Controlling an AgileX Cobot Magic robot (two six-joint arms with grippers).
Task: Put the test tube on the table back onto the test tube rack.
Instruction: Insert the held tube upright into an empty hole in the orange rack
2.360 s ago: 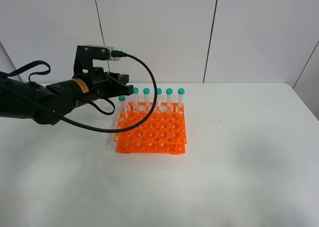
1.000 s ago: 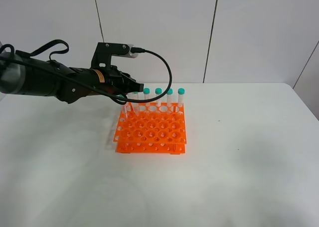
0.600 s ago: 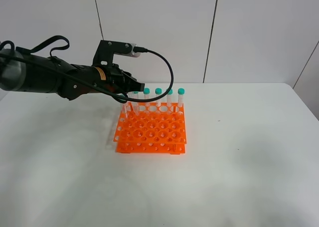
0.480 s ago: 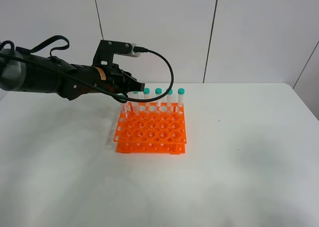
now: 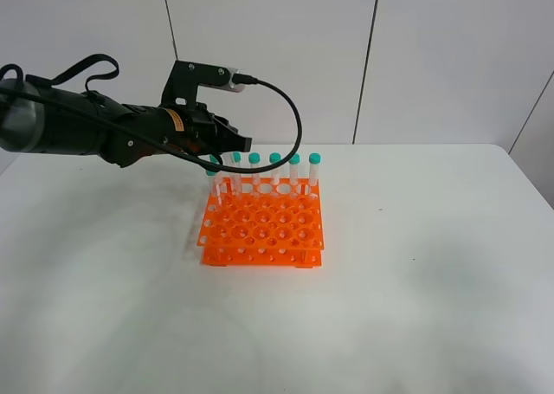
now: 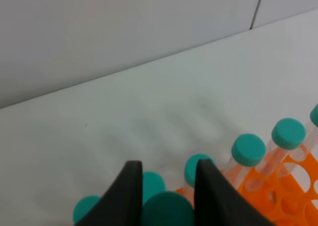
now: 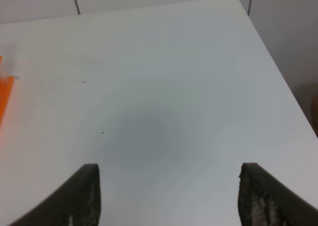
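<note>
The orange test tube rack (image 5: 264, 225) stands on the white table (image 5: 415, 281) with several teal-capped tubes (image 5: 274, 171) upright in its back row. My left gripper (image 5: 232, 143) hangs just above the rack's back-left corner. In the left wrist view its black fingers (image 6: 130, 191) are shut on the test tube, whose teal cap (image 6: 166, 211) sits between them. Other caps (image 6: 248, 149) and the rack (image 6: 278, 186) show beyond. My right gripper (image 7: 171, 169) is open over bare table, holding nothing, and is outside the exterior high view.
A white panelled wall (image 5: 277, 56) rises right behind the table's far edge. The left arm's black cable (image 5: 290, 117) loops over the rack's back row. An orange sliver of the rack (image 7: 4, 102) shows at the right wrist view's edge.
My left arm swung right to the rack's back-left corner, then rose a little in the last half second. The jaws stayed shut throughout. The rack has not moved.
</note>
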